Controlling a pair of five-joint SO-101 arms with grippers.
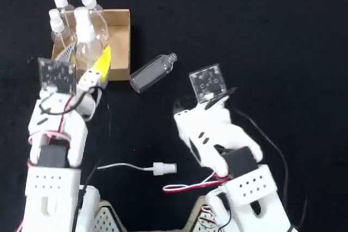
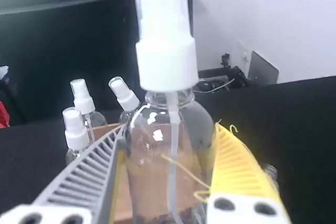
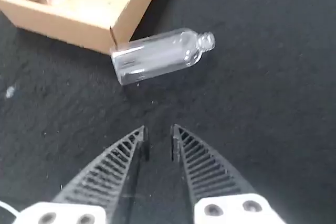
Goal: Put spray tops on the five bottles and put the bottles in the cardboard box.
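Note:
My left gripper (image 1: pixel 84 58) is shut on a clear bottle (image 1: pixel 87 46) fitted with a white spray top (image 2: pixel 164 51), held upright over the cardboard box (image 1: pixel 120 36). Three more capped bottles (image 1: pixel 57 4) stand in the box behind it. A clear bottle with no top (image 1: pixel 154 72) lies on its side on the black cloth just beside the box's right wall. A loose white spray top (image 1: pixel 165 168) with its thin tube lies near the front, between the two arms. My right gripper (image 3: pixel 158 137) hangs narrowly open above bare cloth, a short way from the uncapped bottle (image 3: pixel 157 55), with nothing in it.
Black cloth covers the table, with bare room on the right half. The box corner (image 3: pixel 113 27) nearly touches the lying bottle's base. Red and white cables (image 1: pixel 187 186) trail by the right arm's base.

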